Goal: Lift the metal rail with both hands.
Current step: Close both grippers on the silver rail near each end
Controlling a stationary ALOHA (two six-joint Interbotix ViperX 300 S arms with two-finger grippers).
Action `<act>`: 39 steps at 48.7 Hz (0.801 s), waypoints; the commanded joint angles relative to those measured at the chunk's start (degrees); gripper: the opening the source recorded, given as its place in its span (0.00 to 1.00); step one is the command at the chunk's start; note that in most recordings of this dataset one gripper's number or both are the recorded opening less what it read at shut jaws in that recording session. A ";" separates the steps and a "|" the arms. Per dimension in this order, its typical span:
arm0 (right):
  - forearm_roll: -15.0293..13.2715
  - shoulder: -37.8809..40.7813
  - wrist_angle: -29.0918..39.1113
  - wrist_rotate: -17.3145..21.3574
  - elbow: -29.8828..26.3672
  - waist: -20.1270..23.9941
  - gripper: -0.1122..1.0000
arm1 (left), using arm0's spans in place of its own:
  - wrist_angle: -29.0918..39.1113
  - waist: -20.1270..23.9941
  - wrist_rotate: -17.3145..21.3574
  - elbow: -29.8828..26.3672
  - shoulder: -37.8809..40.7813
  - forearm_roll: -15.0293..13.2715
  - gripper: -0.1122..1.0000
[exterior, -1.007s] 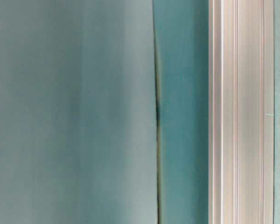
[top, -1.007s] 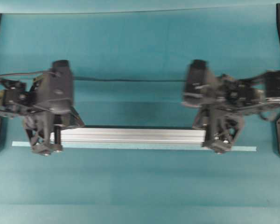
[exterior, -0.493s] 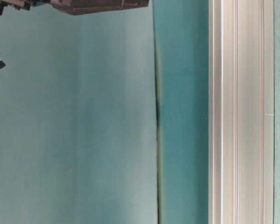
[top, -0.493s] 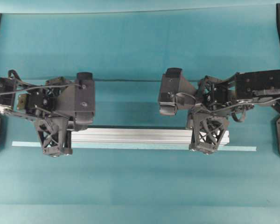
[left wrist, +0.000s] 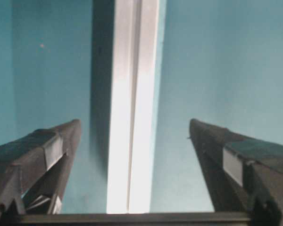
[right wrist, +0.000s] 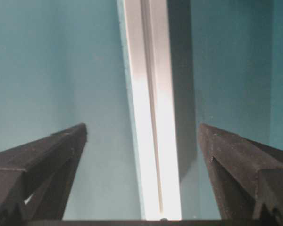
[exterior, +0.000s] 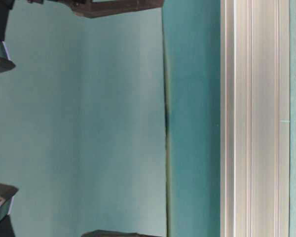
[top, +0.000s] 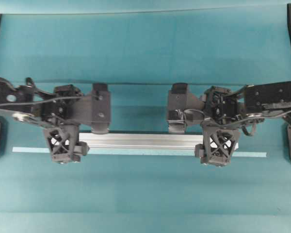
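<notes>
The rail lies flat on the teal mat, its long edge against the tape strip. The left gripper hangs over the rail's left end, the right gripper over its right end. Both spread their jaws wide, fingers clear of the rail on either side.

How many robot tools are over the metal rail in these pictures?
2. The left tool is open over the left end of the metal rail; the right tool is open over its right end. None seems hidden.
</notes>
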 commanded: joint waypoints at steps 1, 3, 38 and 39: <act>-0.26 1.32 -0.44 -0.35 -0.26 0.18 1.00 | 0.00 -0.35 0.18 -1.14 0.62 0.18 0.98; -0.26 1.85 -0.62 -0.35 -0.44 0.26 1.00 | 0.00 -0.44 0.53 -0.97 1.05 0.18 0.99; -0.70 9.49 -7.56 -1.49 1.76 0.79 1.00 | -9.84 -0.35 1.23 2.72 9.84 0.18 0.99; -0.70 9.84 -7.91 -1.58 1.93 0.79 1.00 | -10.02 -0.35 1.23 2.90 10.02 0.18 0.99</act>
